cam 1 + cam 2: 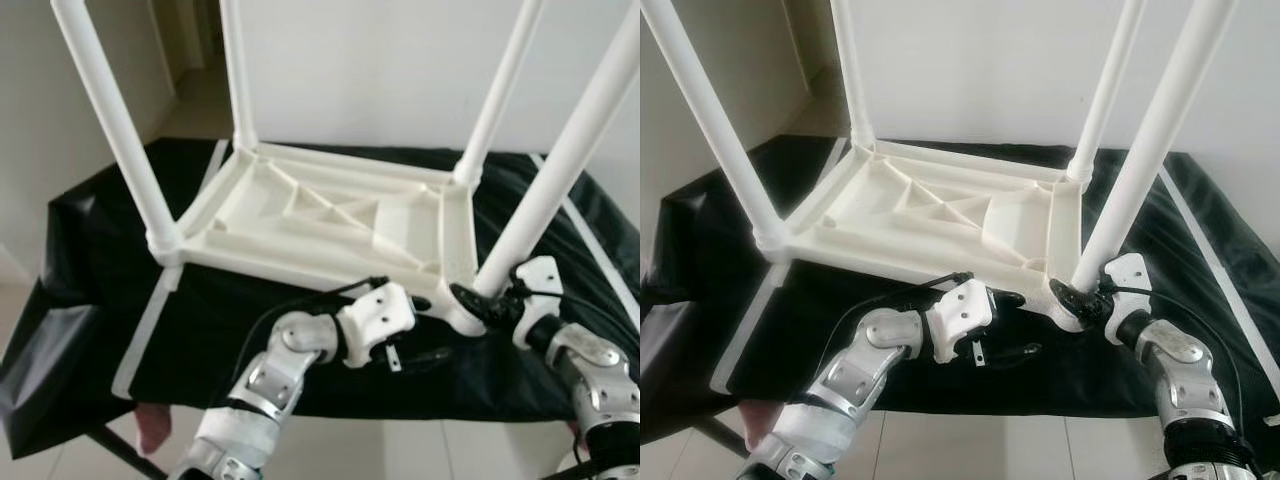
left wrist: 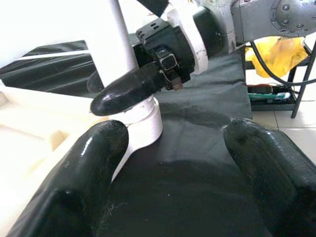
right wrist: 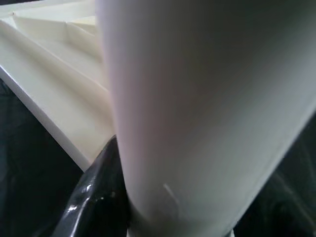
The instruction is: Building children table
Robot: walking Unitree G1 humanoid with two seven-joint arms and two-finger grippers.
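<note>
White table (image 1: 330, 215) upside down, right gripper (image 1: 478, 300) jaws clamping near leg (image 1: 560, 170) base, left gripper (image 2: 168, 163) jaws apart beside it.

No text, label, brand or number can be read on anything here.

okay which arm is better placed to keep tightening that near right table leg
The right. The right gripper is already closed around the base of the leg at its corner socket. The left gripper is open beside that corner, over the black cloth, holding nothing.
</note>
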